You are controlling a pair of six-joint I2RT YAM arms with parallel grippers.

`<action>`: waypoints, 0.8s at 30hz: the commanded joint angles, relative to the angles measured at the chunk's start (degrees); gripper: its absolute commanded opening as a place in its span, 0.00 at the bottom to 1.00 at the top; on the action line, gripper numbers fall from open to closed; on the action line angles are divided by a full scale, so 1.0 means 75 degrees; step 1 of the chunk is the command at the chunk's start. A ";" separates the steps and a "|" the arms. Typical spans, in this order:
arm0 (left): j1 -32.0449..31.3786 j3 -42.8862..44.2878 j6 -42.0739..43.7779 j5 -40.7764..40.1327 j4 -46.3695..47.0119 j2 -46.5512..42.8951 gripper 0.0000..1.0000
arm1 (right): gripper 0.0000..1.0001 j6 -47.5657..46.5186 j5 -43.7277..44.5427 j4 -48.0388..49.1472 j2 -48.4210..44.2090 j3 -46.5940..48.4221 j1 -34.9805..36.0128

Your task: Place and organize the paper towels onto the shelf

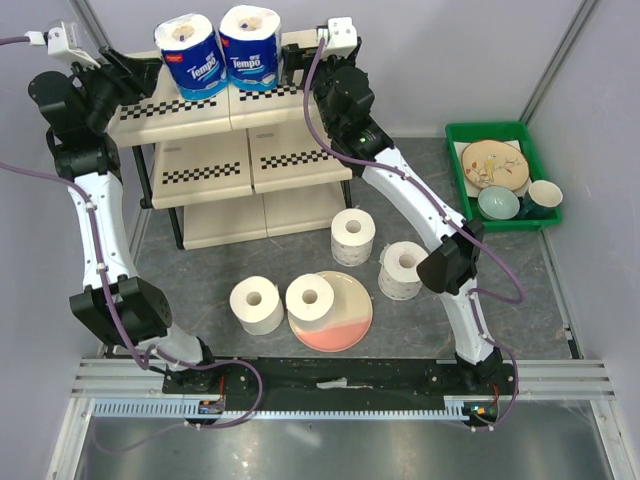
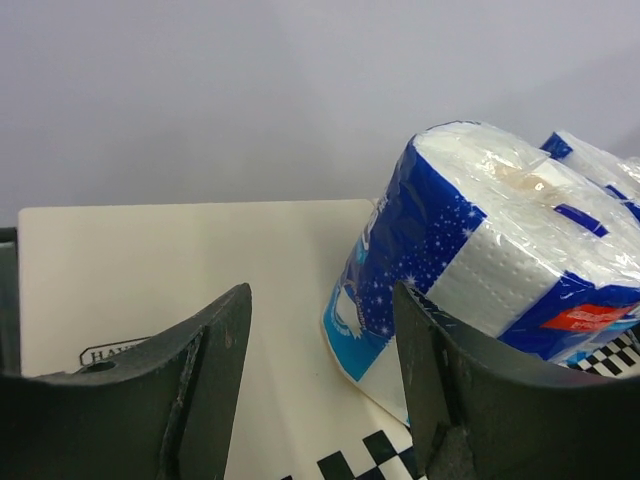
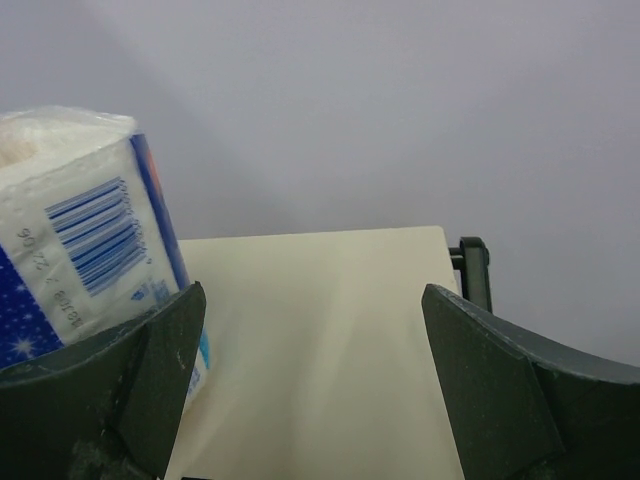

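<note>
Blue-wrapped paper towels [image 1: 195,60] stand top centre on shelf [image 1: 170,125]. Both empty: left gripper [image 2: 320,300] partly open, right gripper [image 3: 312,295] spread wide.

Pink-and-cream plate [image 1: 347,322] near centre — green tray [image 1: 480,127] of dishes [image 1: 493,165] at right

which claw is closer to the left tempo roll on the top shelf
Left. The left claw is just beside the left Tempo roll, on its left; the right claw is beyond the other wrapped roll, at the shelf right end.
</note>
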 commanded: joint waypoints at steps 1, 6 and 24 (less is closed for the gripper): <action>0.0010 -0.0265 0.0062 -0.1213 -0.0308 -0.0716 0.66 | 0.98 -0.0063 0.1286 0.0822 -0.0666 -0.0910 0.0044; 0.0033 -0.0886 0.0109 -0.2656 -0.0285 -0.1688 0.66 | 0.98 -0.0497 0.2109 0.2871 -0.2166 -0.3219 -0.0003; 0.0044 -0.3228 -0.0009 -0.1604 -0.1913 -0.5250 0.68 | 0.98 0.1529 0.3107 -0.1739 -0.8447 -0.8551 -0.0014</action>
